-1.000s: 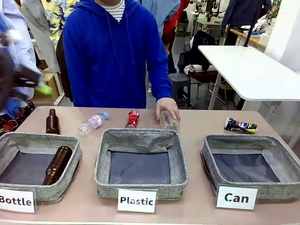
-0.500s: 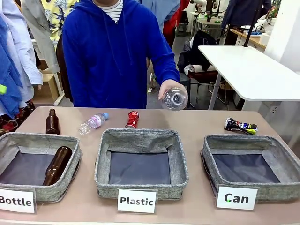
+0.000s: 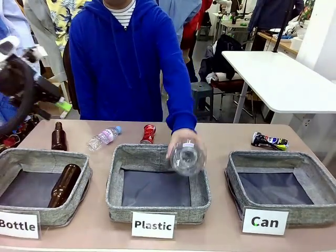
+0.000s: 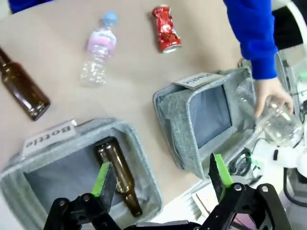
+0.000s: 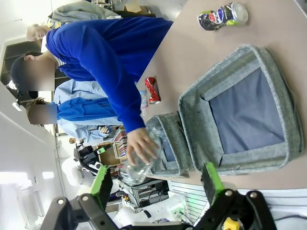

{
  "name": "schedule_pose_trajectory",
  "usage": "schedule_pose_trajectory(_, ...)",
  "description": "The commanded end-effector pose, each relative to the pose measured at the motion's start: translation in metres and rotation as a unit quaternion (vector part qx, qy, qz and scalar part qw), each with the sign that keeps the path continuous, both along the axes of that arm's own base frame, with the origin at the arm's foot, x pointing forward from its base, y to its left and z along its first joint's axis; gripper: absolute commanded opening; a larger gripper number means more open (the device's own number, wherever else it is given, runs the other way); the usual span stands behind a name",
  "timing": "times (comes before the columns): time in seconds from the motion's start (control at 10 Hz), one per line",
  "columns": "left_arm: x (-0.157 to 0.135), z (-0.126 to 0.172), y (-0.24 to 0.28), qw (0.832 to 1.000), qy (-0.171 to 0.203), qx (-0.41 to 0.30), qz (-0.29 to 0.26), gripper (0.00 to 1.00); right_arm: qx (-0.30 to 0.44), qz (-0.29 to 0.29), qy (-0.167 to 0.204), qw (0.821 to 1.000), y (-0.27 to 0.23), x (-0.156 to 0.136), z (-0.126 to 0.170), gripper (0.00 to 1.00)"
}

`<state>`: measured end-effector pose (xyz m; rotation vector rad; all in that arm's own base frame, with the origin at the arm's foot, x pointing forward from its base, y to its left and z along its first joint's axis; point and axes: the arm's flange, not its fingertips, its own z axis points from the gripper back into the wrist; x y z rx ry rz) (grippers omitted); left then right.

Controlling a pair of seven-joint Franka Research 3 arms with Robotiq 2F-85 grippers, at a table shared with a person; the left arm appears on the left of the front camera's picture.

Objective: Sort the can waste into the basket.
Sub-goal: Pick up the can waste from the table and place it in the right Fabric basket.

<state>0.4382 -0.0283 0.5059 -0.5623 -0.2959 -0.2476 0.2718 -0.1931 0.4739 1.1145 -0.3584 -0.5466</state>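
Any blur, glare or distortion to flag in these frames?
Front view: left arm near the lens, smeared; the rest sharp. Left wrist view: soft overall, clear bottle blurred. Right wrist view: rolled sideways, lower-left corner blown out white.

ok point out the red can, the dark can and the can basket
red can (image 3: 148, 133), front view, middle of crushed body
dark can (image 3: 269, 140), front view, printed side
can basket (image 3: 310, 213), front view, front wall

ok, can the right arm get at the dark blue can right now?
Probably yes. The dark blue can lies alone on open table beyond the Can basket; the person's hand, holding a clear bottle, is over the Plastic basket, off to the side. The right gripper is open, empty.
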Motion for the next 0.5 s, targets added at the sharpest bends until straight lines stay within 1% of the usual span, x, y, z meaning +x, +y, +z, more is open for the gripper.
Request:
schedule_pose_trajectory(0.0, 0.010, 0.012, 0.020, 1.000, 0.002, -0.021, 0.001, 1.00, 0.005, 0.001, -0.017, 1.000, -0.001, 0.001, 0.001, 1.00)
schedule_pose_trajectory(0.1, -0.006, 0.017, 0.040, 0.999, -0.009, -0.030, 0.014, 1.00, 0.005, 0.001, -0.017, 1.000, -0.001, 0.001, 0.001, 1.00)
schedule_pose_trajectory(0.2, -0.028, 0.021, 0.065, 0.998, -0.008, -0.023, 0.051, 1.00, 0.005, 0.001, -0.017, 1.000, -0.001, 0.001, 0.001, 1.00)
schedule_pose_trajectory(0.3, -0.063, 0.026, 0.101, 0.994, -0.028, -0.042, 0.092, 1.00, 0.005, 0.001, -0.017, 1.000, -0.001, 0.001, 0.001, 1.00)
schedule_pose_trajectory(0.4, -0.090, 0.027, 0.122, 0.989, -0.050, -0.064, 0.120, 1.00, 0.005, 0.001, -0.017, 1.000, -0.001, 0.001, 0.001, 1.00)
